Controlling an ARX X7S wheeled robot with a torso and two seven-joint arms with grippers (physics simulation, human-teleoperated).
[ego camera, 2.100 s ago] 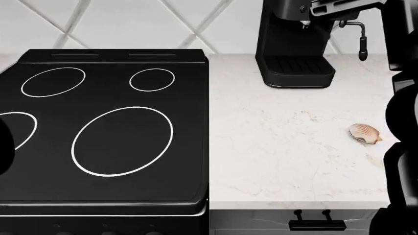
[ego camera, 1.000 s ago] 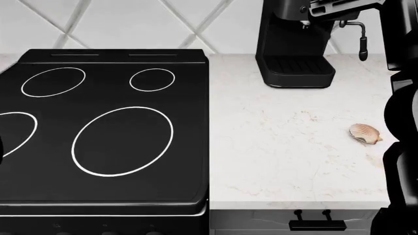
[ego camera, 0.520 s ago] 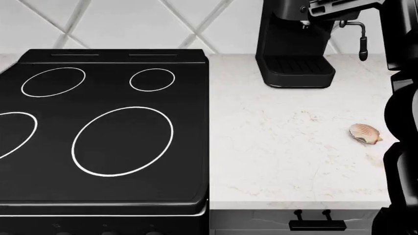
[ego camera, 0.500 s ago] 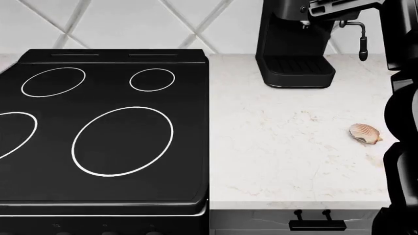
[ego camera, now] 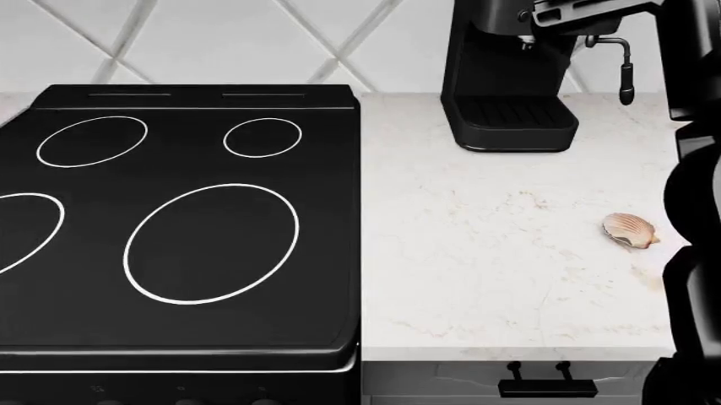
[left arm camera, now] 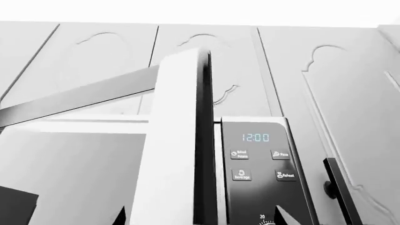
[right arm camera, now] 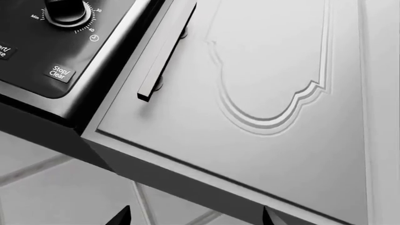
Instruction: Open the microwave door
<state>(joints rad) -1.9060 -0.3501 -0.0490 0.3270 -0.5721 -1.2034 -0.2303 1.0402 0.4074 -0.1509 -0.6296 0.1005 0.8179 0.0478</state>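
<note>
Microwave door [left arm camera: 178,140] stands swung out at an angle beside the control panel [left arm camera: 259,178], under white wall cabinets [left arm camera: 325,84]. Left gripper [left arm camera: 200,219] looks spread, holding nothing; a wider, steady outward sweep would finish the job. Below the panel: black cooktop [ego camera: 181,228], marble counter [ego camera: 496,253], coffee machine [ego camera: 507,76].

The microwave door [left arm camera: 178,140] is seen swung well open in the left wrist view — turned at an angle, pale on its broad face with a dark, glossy edge. Beside it the microwave's black control panel [left arm camera: 259,173] is exposed, its clock reading 12:00 above four labelled buttons, with a dial at the lower end. In the right wrist view a corner of the same panel [right arm camera: 59,42] is shown — dial and a Stop/Clear button.
</note>
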